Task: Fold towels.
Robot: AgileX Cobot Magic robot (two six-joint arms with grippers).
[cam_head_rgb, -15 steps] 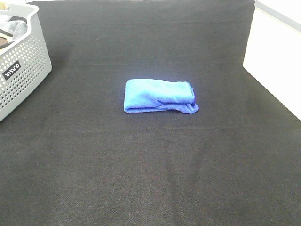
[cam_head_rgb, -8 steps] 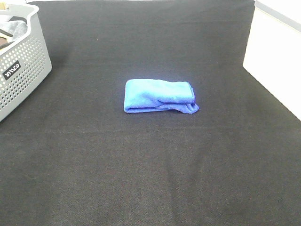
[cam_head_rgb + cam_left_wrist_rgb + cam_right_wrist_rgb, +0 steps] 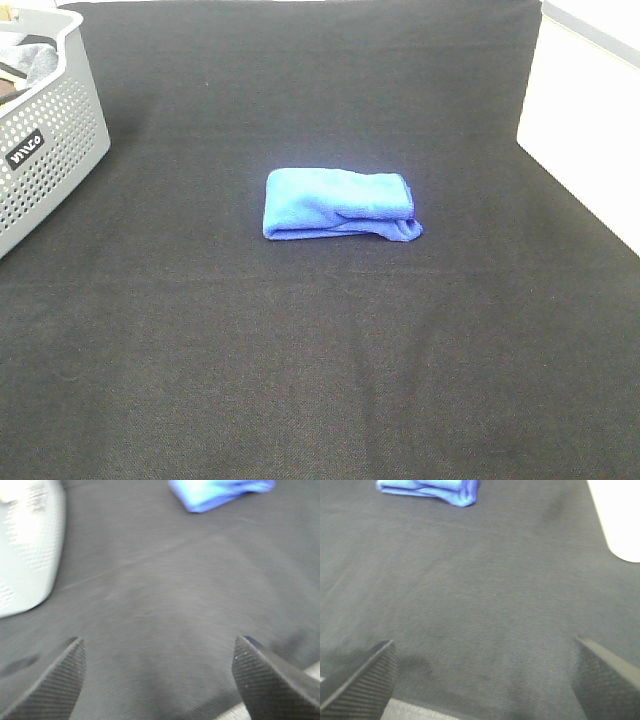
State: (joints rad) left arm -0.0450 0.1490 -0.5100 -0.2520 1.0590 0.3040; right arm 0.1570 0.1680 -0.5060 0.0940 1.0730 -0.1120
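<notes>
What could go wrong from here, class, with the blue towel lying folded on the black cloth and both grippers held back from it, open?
1. The blue towel has a loose corner sticking out at one end; a careless pinch there could pull the fold apart.
2. The left gripper and right gripper hang over the black cloth; closing too low could snag it too.

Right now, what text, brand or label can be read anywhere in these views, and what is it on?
One label only: a small black tag with white letters on the side of the grey basket. It sits tilted and too small to read reliably.
Blue towel: no text visible.
Black table cover: none.
Both wrist views: none, and the left one is blurred.
</notes>
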